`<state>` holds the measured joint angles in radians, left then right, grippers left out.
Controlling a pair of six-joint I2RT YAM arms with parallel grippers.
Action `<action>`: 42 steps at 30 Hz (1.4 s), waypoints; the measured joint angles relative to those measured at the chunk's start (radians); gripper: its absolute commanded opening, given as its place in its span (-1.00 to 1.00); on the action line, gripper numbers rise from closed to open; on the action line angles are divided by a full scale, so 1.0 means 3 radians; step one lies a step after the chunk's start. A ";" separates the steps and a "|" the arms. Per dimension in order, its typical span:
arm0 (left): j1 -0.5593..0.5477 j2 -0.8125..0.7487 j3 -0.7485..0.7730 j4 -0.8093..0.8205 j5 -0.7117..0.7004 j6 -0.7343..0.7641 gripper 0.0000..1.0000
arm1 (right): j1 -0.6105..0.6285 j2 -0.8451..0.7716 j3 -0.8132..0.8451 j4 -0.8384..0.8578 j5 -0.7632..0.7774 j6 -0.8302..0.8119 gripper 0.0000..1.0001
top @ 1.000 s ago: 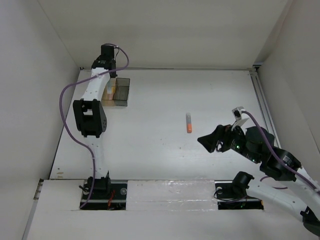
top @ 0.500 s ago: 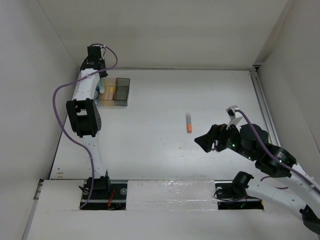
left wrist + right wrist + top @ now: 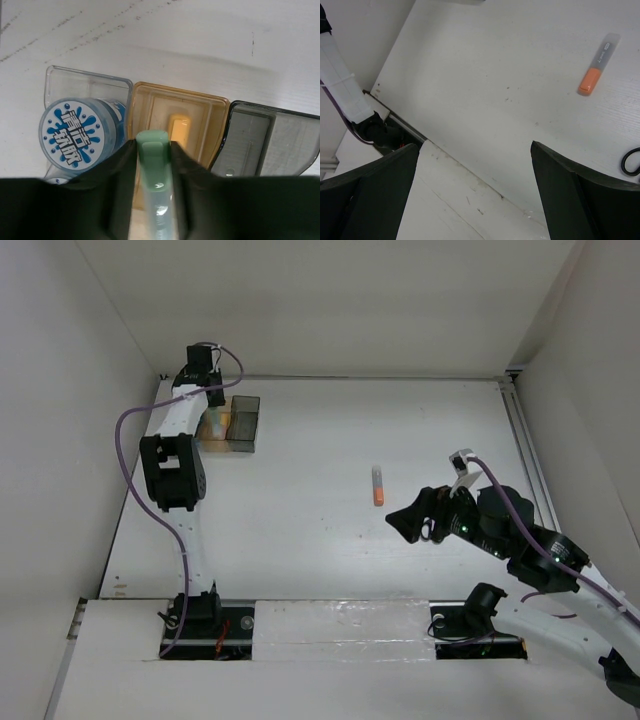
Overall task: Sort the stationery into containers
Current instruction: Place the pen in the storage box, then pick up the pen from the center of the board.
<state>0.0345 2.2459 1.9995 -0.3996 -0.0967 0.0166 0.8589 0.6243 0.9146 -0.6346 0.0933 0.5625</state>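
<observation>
My left gripper (image 3: 152, 146) is shut on the green marker (image 3: 154, 170) and holds it upright over the amber-orange bin (image 3: 210, 125). That bin holds a yellow-orange marker (image 3: 179, 131). The clear bin (image 3: 65, 80) holds a blue-and-white roll (image 3: 77, 134). The smoky grey bin (image 3: 280, 140) is on the right. In the top view the left gripper (image 3: 212, 405) hangs over the bins (image 3: 243, 425) at the far left. An orange and grey marker (image 3: 378, 486) lies mid-table and also shows in the right wrist view (image 3: 597, 65). My right gripper (image 3: 408, 522) is open and empty near it. A scissors handle (image 3: 632, 161) shows at the edge.
White walls close in the table at the left, back and right. The left arm's purple cable (image 3: 130, 455) loops beside the left wall. A white strip (image 3: 340, 625) runs along the near edge between the arm bases.
The left gripper has shifted a little over the bins, still holding the green marker. The right gripper has moved slightly left, closer to the orange marker.
</observation>
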 measured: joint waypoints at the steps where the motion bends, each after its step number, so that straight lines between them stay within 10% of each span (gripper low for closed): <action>1: -0.0004 0.0006 0.0000 0.0001 -0.0003 -0.0001 -0.24 | 0.0000 0.0000 0.0000 0.0000 0.0000 0.0000 1.00; 12: -0.0086 0.0001 -0.0013 0.0042 -0.0061 -0.0142 0.23 | 0.0000 0.0000 -0.0041 0.0001 -0.0004 0.0000 1.00; 15: -0.0144 -0.0079 -0.0013 -0.0013 -0.0076 -0.0225 0.99 | 0.0000 0.0023 -0.0046 0.0004 0.0003 0.0000 1.00; 25: -0.1156 -0.1197 -0.0079 -0.0032 0.0191 -0.0690 1.00 | 0.0000 0.0125 0.0371 -0.0216 0.0591 -0.0086 1.00; 32: -0.1459 -0.1937 -0.1356 0.0407 0.0685 -0.1247 1.00 | 0.0000 0.0076 0.0589 -0.0304 0.0926 -0.0104 1.00; 42: -0.2870 -0.1033 -0.1392 0.0360 -0.0102 -0.1775 1.00 | 0.0000 0.0046 0.0589 -0.0409 0.1041 -0.0109 1.00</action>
<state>-0.8265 1.9362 1.5818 -0.2916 -0.1272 -0.5159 0.8589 0.6380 1.0912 -0.7574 0.4057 0.5297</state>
